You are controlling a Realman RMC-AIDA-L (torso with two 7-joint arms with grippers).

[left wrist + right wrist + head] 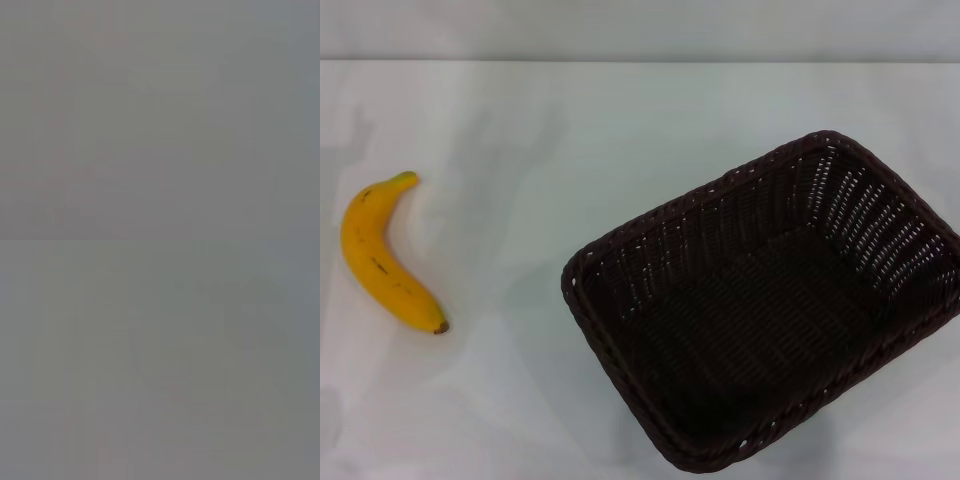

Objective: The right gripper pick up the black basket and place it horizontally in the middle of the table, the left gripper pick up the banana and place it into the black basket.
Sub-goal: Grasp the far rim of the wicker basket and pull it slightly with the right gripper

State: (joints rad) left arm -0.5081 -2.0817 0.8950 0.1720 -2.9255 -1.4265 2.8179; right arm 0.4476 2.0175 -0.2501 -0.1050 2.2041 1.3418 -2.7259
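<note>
basket [765,300]: on the table [570,150] by the right edge, turned at an angle, nothing inside | banana [385,255]: flat near the left edge, well apart from basket | hands: neither one visible, state cannot tell

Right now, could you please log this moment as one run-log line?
stage: not started | black basket: skewed, empty, table's right | banana: on table, far left, apart from basket | grippers: none in view
</note>
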